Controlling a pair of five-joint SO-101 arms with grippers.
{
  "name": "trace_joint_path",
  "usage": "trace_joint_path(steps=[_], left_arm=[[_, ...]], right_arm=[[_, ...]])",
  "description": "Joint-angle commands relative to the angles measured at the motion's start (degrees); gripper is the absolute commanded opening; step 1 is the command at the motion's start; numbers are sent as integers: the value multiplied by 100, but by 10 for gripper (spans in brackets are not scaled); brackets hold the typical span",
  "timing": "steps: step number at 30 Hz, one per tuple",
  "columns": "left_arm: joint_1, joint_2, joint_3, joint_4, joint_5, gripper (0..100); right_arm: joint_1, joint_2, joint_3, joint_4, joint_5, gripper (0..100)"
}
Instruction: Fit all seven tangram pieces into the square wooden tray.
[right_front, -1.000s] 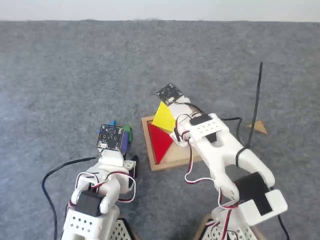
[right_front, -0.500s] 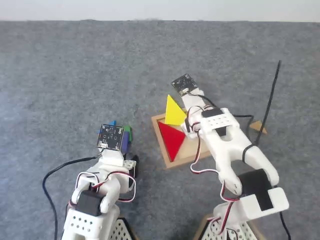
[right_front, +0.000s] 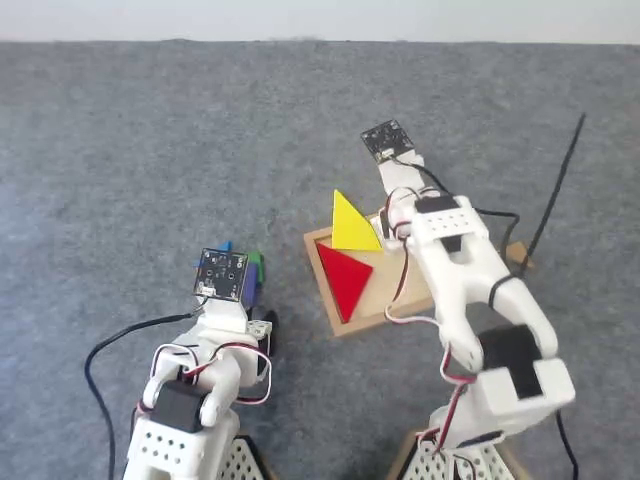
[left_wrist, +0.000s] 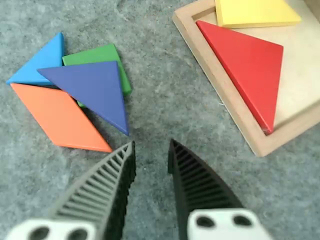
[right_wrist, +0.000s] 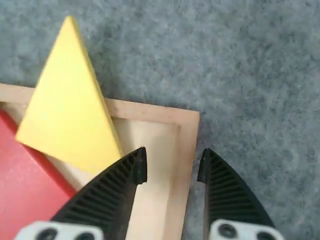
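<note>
The square wooden tray (right_front: 400, 300) lies on the grey carpet with a red triangle (right_front: 345, 278) flat inside it. A yellow triangle (right_front: 350, 222) rests across the tray's far rim (right_wrist: 181, 145), its tip out over the carpet. My right gripper (right_wrist: 170, 165) is open at the tray's far corner, one finger inside the rim and one outside, beside the yellow triangle (right_wrist: 70, 110). My left gripper (left_wrist: 150, 155) is open over bare carpet. Just beyond it lie a blue triangle (left_wrist: 42, 60), green square (left_wrist: 100, 54), purple triangle (left_wrist: 95, 87) and orange parallelogram (left_wrist: 60, 117).
A small tan triangle (right_front: 520, 252) lies on the carpet right of the tray, partly behind the right arm (right_front: 450, 270). A black cable (right_front: 555, 190) runs up from that arm. Open carpet stretches toward the far side.
The right arm swung to the right and farther out. The tray slid right with the red and yellow triangles. The left arm stayed still.
</note>
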Motion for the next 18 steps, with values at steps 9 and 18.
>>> trace_joint_path(steps=[9, 18], left_arm=[[9, -97, -66, 9, 35, 105], [9, -97, -66, 9, 35, 105]], right_arm=[[-171, 1191, -2593, 268, -1292, 177], [-365, 4057, -6567, 2316, -1389, 180]])
